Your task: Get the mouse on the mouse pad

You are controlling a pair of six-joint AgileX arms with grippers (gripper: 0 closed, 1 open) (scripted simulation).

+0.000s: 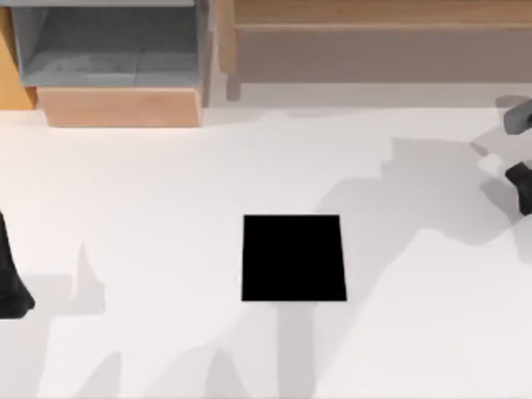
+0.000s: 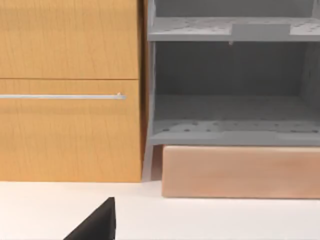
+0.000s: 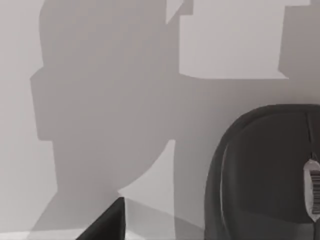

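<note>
Our small dark grey matte rounded mouse [image 3: 265, 175], pale scroll wheel; flat black square mouse pad [image 1: 293, 258] bare. Our right gripper's [image 1: 522, 179] grip: cannot tell.

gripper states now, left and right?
Left gripper: at the table's left edge, cannot be told.
Right gripper: at the right edge, close over the mouse, cannot be told.
</note>
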